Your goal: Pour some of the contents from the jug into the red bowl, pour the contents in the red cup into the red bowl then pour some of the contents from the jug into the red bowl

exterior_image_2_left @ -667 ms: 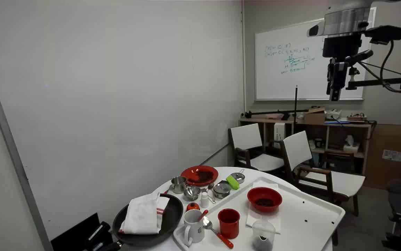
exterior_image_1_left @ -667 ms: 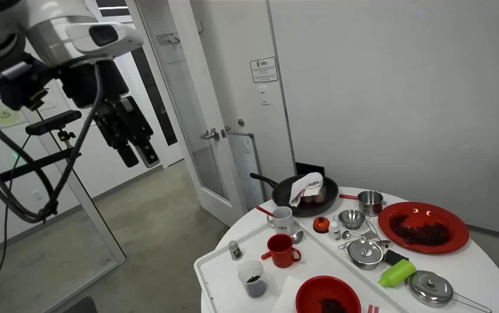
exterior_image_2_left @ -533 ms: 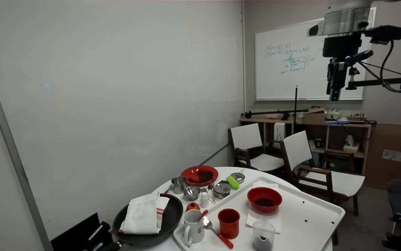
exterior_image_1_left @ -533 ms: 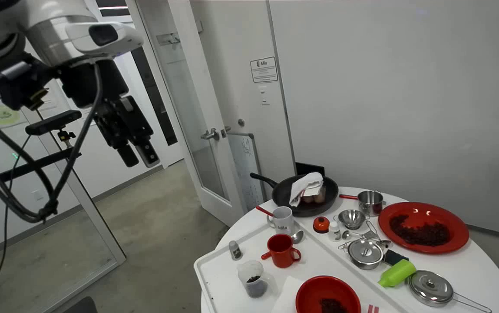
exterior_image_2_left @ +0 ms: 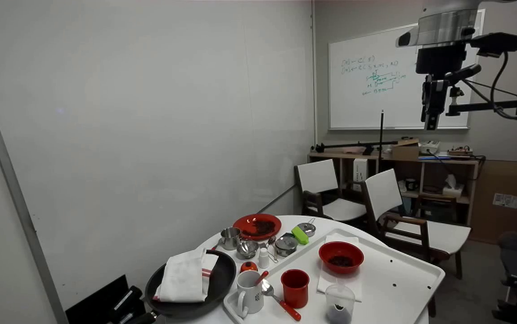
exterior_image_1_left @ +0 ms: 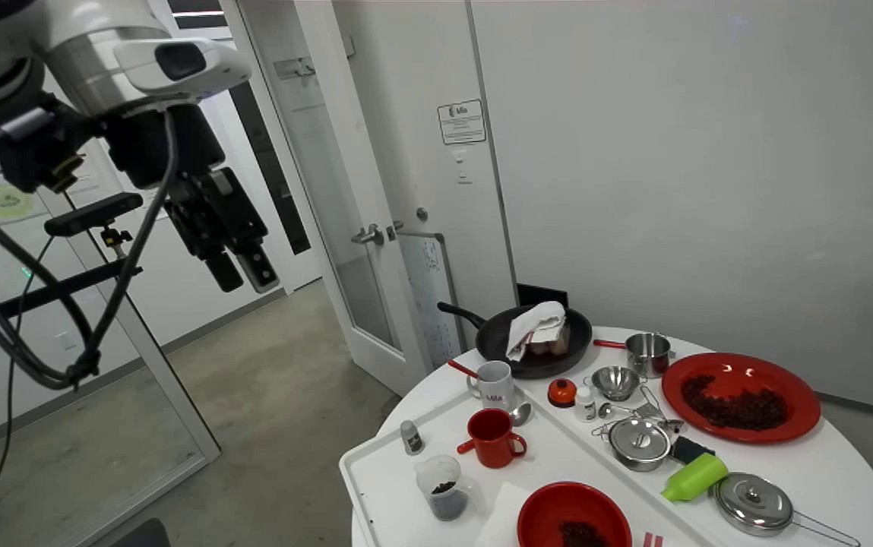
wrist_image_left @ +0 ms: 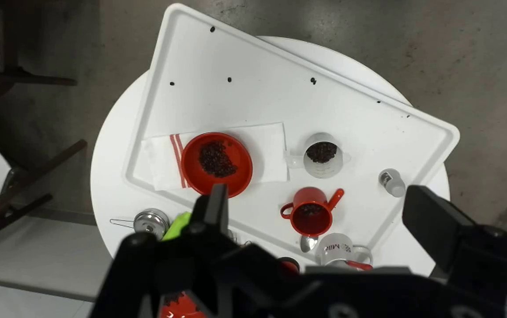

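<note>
The pincer (exterior_image_1_left: 245, 275) is held high above the level of the bench (wrist_image_left: 114, 132), and in the wrist view its fingers (wrist_image_left: 430, 216) are seen spread well apart. A white tray (wrist_image_left: 262, 101) is set on the bench, with two of its corners jutting past the edge. In the wrist view, the red bowl (wrist_image_left: 242, 161) is placed on the left of the tray, upon a white cloth (wrist_image_left: 268, 150) with red stripes, and is partly filled with dark bits (wrist_image_left: 216, 163). To the right of the bowl, and apart from it, the jug (wrist_image_left: 324, 171) is stood upright; dark bits are contained in it too. The red cup (wrist_image_left: 309, 196) is placed upright near the jug, and some dark bits can be made out inside. A small bottle (wrist_image_left: 392, 182) is placed farther right.

In an exterior view, a spoon (exterior_image_2_left: 293, 313) is laid beside the red cup, between it and a white mug (exterior_image_2_left: 250, 299). In an exterior view, a large red dish (exterior_image_1_left: 799, 403) is placed on the far right of the bench, and a black pan (exterior_image_1_left: 493, 346), in which a folded towel (exterior_image_1_left: 531, 327) is laid, on the far left. A lidded pot (exterior_image_1_left: 639, 444) is set between the large red dish and the tray.
</note>
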Robot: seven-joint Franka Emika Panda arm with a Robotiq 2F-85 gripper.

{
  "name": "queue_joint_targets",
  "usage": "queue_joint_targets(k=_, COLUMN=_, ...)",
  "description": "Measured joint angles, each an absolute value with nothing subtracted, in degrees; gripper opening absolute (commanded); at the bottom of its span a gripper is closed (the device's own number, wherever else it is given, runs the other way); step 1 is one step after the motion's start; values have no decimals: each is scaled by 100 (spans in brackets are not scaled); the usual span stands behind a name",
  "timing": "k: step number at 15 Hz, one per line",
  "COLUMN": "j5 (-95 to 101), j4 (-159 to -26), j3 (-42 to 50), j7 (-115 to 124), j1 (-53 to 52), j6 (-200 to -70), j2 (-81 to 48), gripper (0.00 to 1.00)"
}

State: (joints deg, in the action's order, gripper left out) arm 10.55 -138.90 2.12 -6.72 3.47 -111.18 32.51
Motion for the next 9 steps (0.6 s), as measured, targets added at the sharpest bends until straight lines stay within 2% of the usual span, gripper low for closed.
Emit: queue_joint_targets(k=9, j5=1010, j4=-13768, j3=90, j7=1804, j1=725, j6=-11641, j2=2646, gripper=100)
